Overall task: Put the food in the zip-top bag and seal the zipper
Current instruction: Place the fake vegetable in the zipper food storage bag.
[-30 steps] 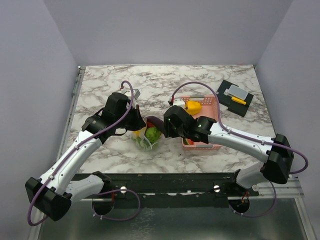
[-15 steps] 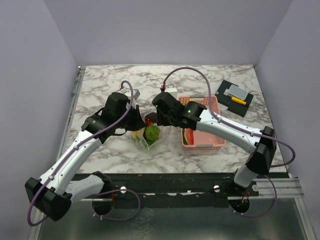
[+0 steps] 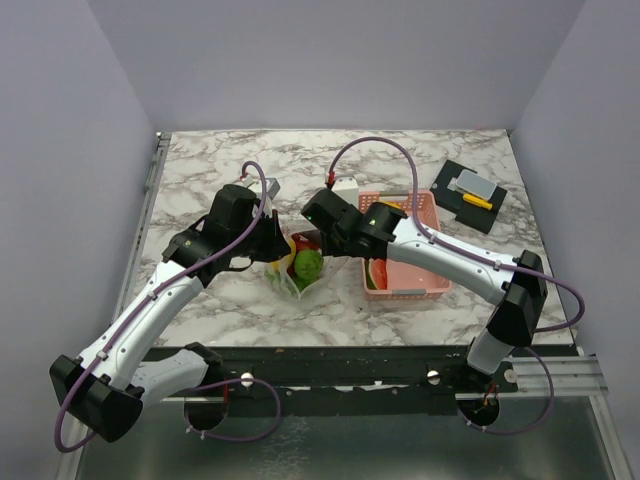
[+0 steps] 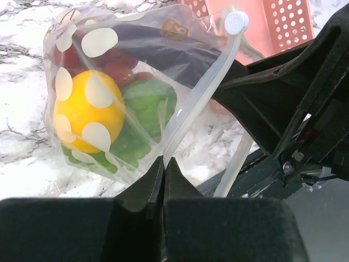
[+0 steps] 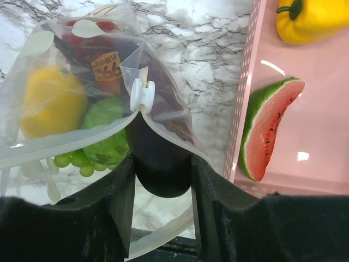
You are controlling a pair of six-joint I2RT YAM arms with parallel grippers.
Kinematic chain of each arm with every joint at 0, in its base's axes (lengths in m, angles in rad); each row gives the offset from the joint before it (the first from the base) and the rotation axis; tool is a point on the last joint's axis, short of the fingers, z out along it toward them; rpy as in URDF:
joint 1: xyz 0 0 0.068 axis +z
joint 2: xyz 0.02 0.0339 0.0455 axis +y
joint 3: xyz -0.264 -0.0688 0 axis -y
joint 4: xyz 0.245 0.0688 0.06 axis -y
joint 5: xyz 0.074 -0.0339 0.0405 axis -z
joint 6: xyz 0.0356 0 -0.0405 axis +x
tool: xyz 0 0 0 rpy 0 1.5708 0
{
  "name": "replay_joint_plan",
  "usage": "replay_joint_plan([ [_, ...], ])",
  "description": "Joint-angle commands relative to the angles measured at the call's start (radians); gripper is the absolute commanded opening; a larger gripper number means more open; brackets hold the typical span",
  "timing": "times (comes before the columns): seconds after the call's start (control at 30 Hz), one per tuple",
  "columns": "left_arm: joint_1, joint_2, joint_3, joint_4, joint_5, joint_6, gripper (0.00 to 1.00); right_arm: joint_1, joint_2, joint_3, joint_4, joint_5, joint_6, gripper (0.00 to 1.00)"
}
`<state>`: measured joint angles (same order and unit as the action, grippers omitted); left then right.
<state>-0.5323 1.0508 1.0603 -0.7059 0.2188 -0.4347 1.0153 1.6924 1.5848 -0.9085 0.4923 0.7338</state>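
The left hand (image 4: 163,169) is clenched on the bag's (image 4: 98,41) rim, and the bag bulges just ahead of it over the marble surface (image 4: 22,109). The right hand (image 5: 161,170) grasps a purple piece (image 5: 158,143) and holds it in the bag's open mouth, between the two halves of the zipper (image 4: 197,91). Beyond its fingers, a lemon (image 5: 50,106), a green piece (image 5: 106,117) and red pieces sit inside. To that hand's right, the basket (image 5: 244,109) holds a watermelon slice (image 5: 270,128) and a pepper (image 5: 313,19).
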Motion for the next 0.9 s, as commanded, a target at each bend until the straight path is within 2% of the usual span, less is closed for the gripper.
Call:
replay_joint_plan([
  [0.0, -0.006, -0.014, 0.027, -0.021, 0.011, 0.000, 0.00, 0.005, 0.033, 0.021, -0.010, 0.065, 0.018, 0.01],
  [0.4, -0.006, -0.006, 0.021, -0.021, 0.037, 0.002, 0.00, -0.002, 0.109, 0.002, 0.177, 0.022, -0.010, 0.01],
  [0.6, -0.006, -0.013, 0.025, -0.021, 0.045, -0.001, 0.00, -0.028, 0.131, -0.002, 0.214, 0.008, -0.013, 0.02],
  [0.63, -0.006, -0.015, 0.024, -0.021, 0.044, -0.002, 0.00, -0.029, 0.130, -0.003, 0.219, 0.009, -0.017, 0.05],
  [0.77, -0.006, -0.017, 0.014, -0.020, 0.032, -0.010, 0.00, -0.029, 0.102, -0.011, 0.234, -0.007, -0.031, 0.36],
  [0.87, -0.006, -0.021, 0.013, -0.020, 0.002, -0.021, 0.00, -0.029, 0.063, -0.022, 0.237, -0.012, -0.042, 0.49],
])
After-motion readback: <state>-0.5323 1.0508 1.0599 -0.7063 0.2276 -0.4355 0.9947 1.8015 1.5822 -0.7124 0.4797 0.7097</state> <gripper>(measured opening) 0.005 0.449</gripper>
